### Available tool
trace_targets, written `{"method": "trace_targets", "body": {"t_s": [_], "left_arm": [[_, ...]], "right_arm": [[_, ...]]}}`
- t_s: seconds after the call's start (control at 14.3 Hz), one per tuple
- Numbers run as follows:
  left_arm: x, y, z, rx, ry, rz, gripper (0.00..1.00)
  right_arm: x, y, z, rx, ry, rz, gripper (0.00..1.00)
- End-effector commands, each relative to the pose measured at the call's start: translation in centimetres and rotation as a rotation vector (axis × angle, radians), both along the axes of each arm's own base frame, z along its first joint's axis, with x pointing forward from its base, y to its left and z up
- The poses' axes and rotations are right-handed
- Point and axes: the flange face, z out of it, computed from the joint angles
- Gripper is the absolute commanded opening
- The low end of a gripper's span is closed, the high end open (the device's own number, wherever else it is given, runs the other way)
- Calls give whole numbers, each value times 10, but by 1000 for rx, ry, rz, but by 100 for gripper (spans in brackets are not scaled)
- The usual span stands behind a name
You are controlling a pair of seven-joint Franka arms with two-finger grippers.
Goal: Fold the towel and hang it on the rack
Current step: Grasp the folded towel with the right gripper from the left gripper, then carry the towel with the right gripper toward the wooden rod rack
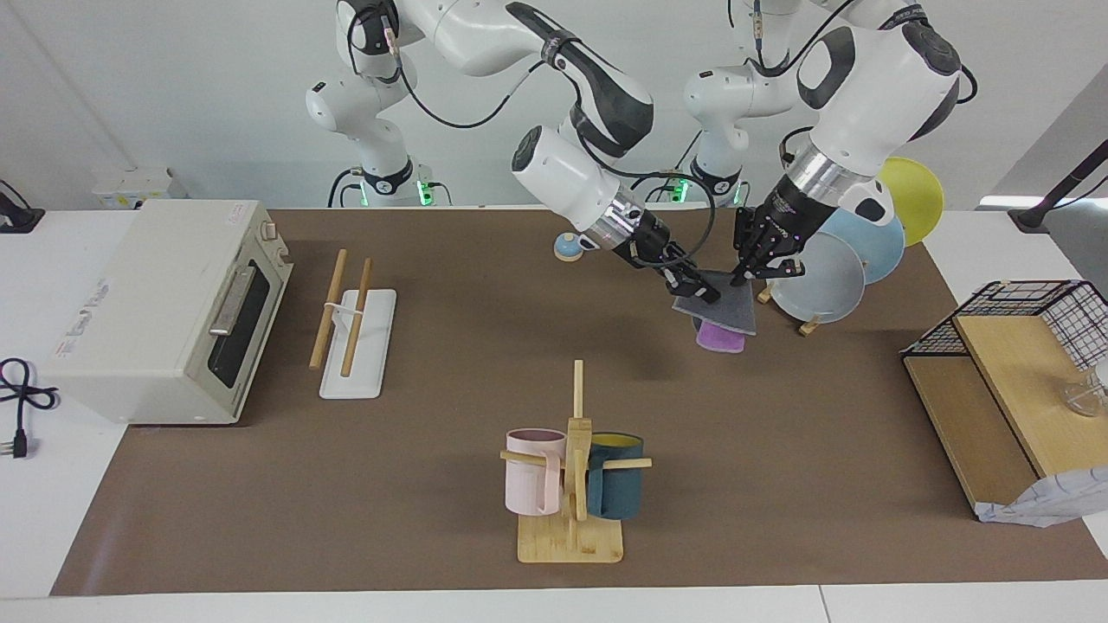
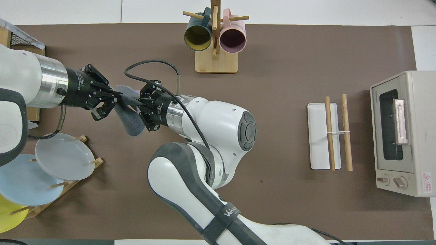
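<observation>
The towel (image 1: 729, 306) hangs in the air over the mat, beside the plate stand, dark grey face up and a purple fold (image 1: 720, 338) drooping below. My left gripper (image 1: 738, 278) is shut on its corner toward the plates. My right gripper (image 1: 698, 292) is shut on the edge toward the mat's middle. In the overhead view the towel (image 2: 132, 123) stretches between the left gripper (image 2: 116, 99) and the right gripper (image 2: 139, 106). The rack (image 1: 357, 346), two wooden rods on a white base, stands bare next to the toaster oven and shows again as the rack (image 2: 319, 136) from above.
A toaster oven (image 1: 164, 311) sits at the right arm's end. The mug tree (image 1: 571, 467) with two mugs stands far from the robots. A plate stand (image 1: 818, 277) with several plates is just beside the towel. A small bell (image 1: 568, 247) and a wire basket on a wooden shelf (image 1: 1013, 363) are also here.
</observation>
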Motion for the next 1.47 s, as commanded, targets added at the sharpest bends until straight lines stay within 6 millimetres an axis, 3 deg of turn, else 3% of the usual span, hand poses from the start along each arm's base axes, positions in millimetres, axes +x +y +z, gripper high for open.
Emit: {"method": "trace_targets", "body": {"t_s": [0.0, 0.07, 0.14, 0.21, 0.35, 0.49, 0.7, 0.84, 1.12, 1.19, 1.4], "left_arm": [[-11, 1, 0, 11, -11, 19, 0], [-12, 1, -2, 13, -13, 14, 0], [-12, 0, -1, 15, -26, -12, 75], [-12, 0, -2, 20, -37, -61, 100], [-16, -8, -1, 26, -57, -150, 100], [-15, -8, 0, 30, -80, -199, 100], [-12, 2, -1, 44, -134, -345, 100], [-9, 16, -3, 61, -182, -504, 100], [-1, 59, -5, 109, -303, -916, 100], [1, 72, -4, 128, -331, -1022, 100], [5, 97, 0, 218, -331, -1277, 100]], "right_arm": [[5, -3, 0, -17, -14, 29, 0], [5, -3, 0, -18, -13, 30, 0], [5, -3, -1, -18, -10, 31, 0], [5, -3, -2, -19, -8, 31, 0], [3, -3, -2, -31, -7, 49, 0], [1, -13, 1, -141, -40, 175, 0], [4, -50, 14, -448, -138, 490, 0], [10, -94, 15, -564, -181, 650, 0], [35, -210, 38, -678, -172, 854, 0], [37, -241, 34, -714, -147, 933, 0], [41, -308, 26, -801, -101, 1082, 0]]}}
